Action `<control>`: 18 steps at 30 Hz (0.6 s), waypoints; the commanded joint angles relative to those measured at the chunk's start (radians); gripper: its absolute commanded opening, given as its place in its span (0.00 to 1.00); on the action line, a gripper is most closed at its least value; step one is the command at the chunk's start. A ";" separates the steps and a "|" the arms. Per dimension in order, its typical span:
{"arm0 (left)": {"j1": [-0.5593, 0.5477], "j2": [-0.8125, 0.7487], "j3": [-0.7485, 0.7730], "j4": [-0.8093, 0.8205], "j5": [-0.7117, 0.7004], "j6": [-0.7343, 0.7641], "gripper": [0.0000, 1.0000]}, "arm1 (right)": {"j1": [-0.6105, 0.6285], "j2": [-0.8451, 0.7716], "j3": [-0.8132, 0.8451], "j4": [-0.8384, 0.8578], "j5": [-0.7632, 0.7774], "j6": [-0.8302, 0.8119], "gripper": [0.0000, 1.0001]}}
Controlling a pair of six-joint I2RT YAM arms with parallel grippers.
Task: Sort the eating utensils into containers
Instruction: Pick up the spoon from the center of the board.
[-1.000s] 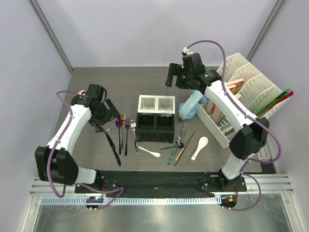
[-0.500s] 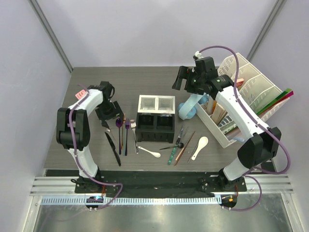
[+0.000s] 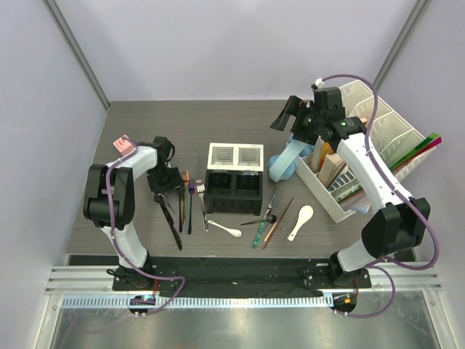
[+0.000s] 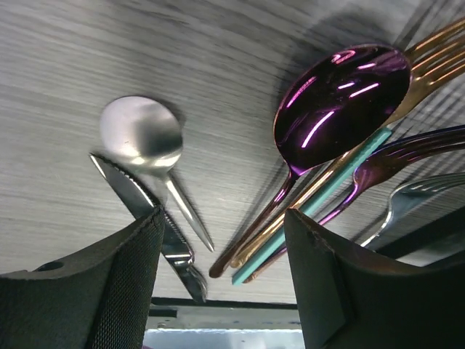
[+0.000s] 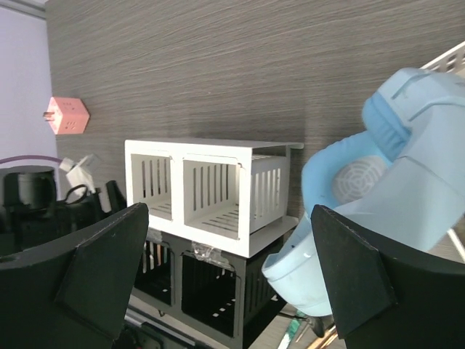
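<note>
The utensils lie in two groups. Left of the caddy (image 3: 234, 178) are the purple spoon (image 3: 179, 195), copper fork (image 3: 185, 190), purple fork (image 3: 192, 200) and black knife (image 3: 171, 224). In front and to its right are a white soup spoon (image 3: 227, 230), a second one (image 3: 301, 221), chopsticks (image 3: 279, 219) and the green-patterned piece (image 3: 259, 234). My left gripper (image 3: 166, 180) hangs open and empty low over the left group. Its wrist view shows the purple spoon (image 4: 341, 94), a small silver spoon (image 4: 142, 134) and the knife (image 4: 145, 211). My right gripper (image 3: 287, 116) is open and empty, high behind the caddy (image 5: 211, 189).
A light blue ring-shaped thing (image 3: 287, 160) leans between the caddy and the big white slotted rack (image 3: 370, 134) at the right. It fills the right of the right wrist view (image 5: 378, 196). A small pink block (image 3: 123, 145) sits by the left arm.
The left arm has folded back and its gripper has come down over the left utensils. The right gripper has moved right toward the rack. No utensil has moved.
</note>
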 commanded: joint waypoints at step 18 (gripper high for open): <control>-0.057 -0.026 0.082 0.001 -0.035 0.030 0.65 | 0.000 -0.063 -0.084 0.069 -0.032 0.101 1.00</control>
